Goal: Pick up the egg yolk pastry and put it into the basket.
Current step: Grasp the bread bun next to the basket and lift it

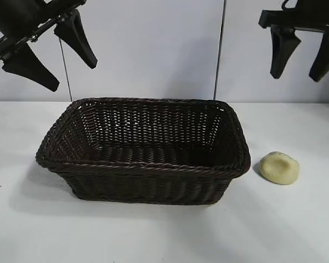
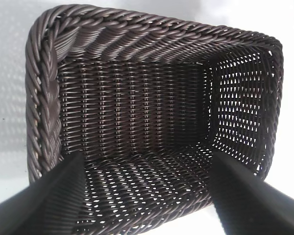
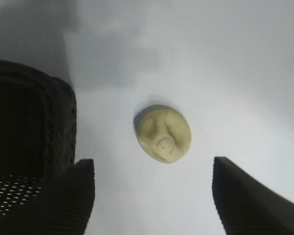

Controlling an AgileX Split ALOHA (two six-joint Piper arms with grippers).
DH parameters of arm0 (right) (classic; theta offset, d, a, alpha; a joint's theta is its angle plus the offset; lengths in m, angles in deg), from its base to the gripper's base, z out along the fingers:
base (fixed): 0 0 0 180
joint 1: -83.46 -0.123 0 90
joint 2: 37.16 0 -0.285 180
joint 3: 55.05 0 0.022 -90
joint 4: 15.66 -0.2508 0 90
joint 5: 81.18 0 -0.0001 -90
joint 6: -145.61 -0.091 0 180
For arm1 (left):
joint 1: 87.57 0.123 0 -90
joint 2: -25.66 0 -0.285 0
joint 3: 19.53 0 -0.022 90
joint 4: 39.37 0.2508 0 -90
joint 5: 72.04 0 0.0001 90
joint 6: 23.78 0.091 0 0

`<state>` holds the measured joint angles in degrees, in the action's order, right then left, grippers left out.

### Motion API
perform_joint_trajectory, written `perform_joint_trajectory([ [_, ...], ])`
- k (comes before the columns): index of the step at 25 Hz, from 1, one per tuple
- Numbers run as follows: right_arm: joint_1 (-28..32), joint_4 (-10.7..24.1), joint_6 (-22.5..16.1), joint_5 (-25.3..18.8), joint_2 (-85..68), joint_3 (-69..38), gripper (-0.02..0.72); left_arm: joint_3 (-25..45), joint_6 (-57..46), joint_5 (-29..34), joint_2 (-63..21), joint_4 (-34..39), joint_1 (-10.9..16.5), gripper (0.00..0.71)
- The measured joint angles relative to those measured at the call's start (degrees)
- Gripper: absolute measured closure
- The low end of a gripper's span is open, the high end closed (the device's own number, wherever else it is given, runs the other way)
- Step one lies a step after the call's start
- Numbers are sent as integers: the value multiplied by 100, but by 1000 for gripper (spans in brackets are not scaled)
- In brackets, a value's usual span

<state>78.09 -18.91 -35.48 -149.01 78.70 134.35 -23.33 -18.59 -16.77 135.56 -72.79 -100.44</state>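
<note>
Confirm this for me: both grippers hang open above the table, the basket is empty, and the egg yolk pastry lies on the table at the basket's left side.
One detail is wrong: the side. In the exterior view the egg yolk pastry lies on the table at the right side of the basket, under the right gripper. The rest holds: the basket is empty, and the left gripper and the right one hang open above the table.

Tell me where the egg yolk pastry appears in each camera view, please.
Exterior view: egg yolk pastry lies on the table, just right of the basket.
Left wrist view: not in it; only the basket shows.
Right wrist view: near picture centre.
Shared landmark: the basket.
</note>
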Motion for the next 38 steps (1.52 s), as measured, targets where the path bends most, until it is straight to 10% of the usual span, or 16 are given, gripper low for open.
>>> perform_joint_trajectory([
  [22, 0, -313, -206, 1755, 1176, -829, 274, 0, 0, -19, 0, -12, 0, 190],
  [27, 0, -320, -206, 1709, 1189, -768, 608, 0, 0, -19, 0, -12, 0, 190],
  [38, 0, -274, 109, 559, 419, 283, 668, 0, 0, -13, 0, -18, 0, 190],
])
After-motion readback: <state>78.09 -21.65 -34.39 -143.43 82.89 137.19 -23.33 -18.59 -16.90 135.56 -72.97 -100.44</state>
